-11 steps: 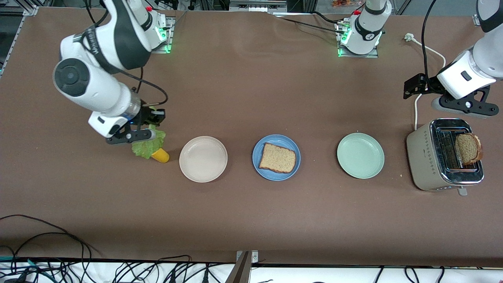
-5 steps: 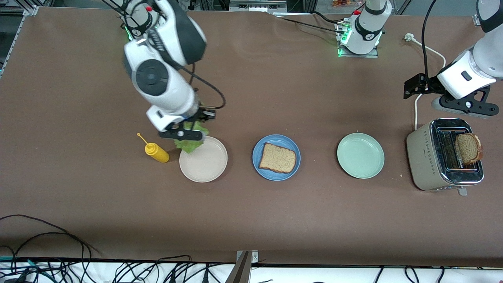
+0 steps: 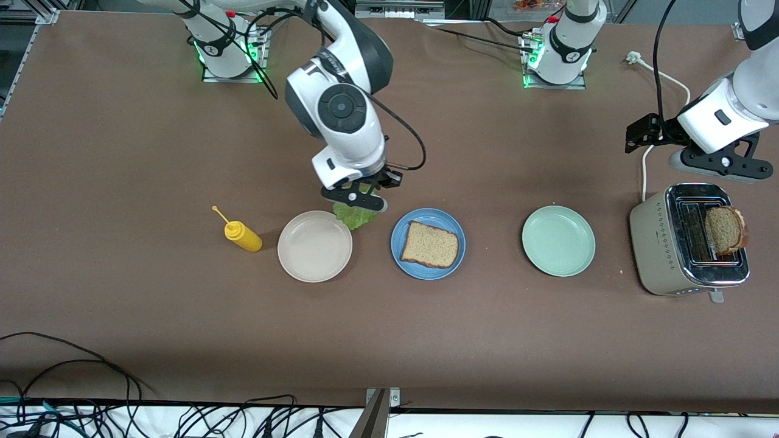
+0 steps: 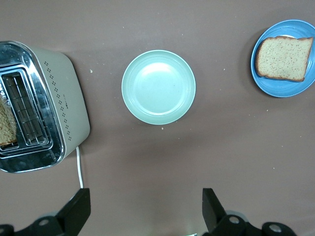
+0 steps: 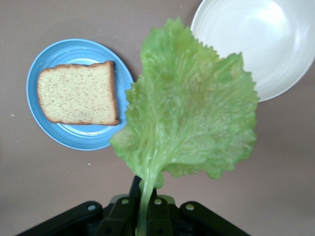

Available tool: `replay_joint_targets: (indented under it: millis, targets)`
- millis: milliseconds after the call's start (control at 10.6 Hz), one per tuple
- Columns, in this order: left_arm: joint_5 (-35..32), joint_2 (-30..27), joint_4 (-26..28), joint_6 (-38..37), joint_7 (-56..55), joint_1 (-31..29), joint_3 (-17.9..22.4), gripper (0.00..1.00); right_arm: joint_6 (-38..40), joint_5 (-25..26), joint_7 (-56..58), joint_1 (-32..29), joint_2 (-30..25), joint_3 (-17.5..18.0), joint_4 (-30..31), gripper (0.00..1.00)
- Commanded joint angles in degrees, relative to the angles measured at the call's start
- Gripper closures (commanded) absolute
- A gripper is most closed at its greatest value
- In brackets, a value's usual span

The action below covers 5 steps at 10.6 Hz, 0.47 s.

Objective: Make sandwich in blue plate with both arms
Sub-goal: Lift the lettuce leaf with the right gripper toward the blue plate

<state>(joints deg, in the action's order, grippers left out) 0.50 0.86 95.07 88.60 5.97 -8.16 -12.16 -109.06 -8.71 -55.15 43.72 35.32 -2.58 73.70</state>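
Note:
A round blue plate [image 3: 399, 247] in the middle of the table carries one slice of brown bread [image 3: 432, 244]; both also show in the right wrist view, plate [image 5: 44, 69] and bread [image 5: 78, 93]. My right gripper [image 3: 359, 199] hangs over the bare table between the off-white plate and the blue plate, shut on the stem of a ruffled green lettuce leaf [image 5: 192, 108], whose lower edge [image 3: 356, 217] peeks out under the hand. A second bread slice [image 3: 725, 230] stands in the toaster [image 3: 654, 240]. My left gripper [image 4: 146, 216] waits open and bare above the table next to the toaster.
An off-white plate [image 3: 314, 246] and a yellow squeeze bottle [image 3: 243, 236] lie toward the right arm's end. A pale mint-green plate [image 3: 558, 240] sits between the blue plate and the toaster. The toaster's white cord [image 3: 645, 164] runs toward the arm bases. Cables hang at the table's near edge.
My right arm has swung with the lettuce from over the yellow bottle, across the off-white plate, toward the blue plate. The left arm has not moved.

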Motion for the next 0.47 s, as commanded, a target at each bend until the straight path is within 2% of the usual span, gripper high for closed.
replay_joint_targets:
  millis: [0,376]
  targets:
    - [1.16,-1.39,0.99,-0.27,-0.09,-0.45,-0.14,0.00,-6.49,-0.87,-12.30,3.29,6.58,-0.24,-6.18,1.00]
    - [1.16,-1.39,0.99,-0.53,-0.09,-0.54,-0.14,0.00,-11.07,-0.87,-20.76,5.14,14.33,-0.15,-13.92,1.00]
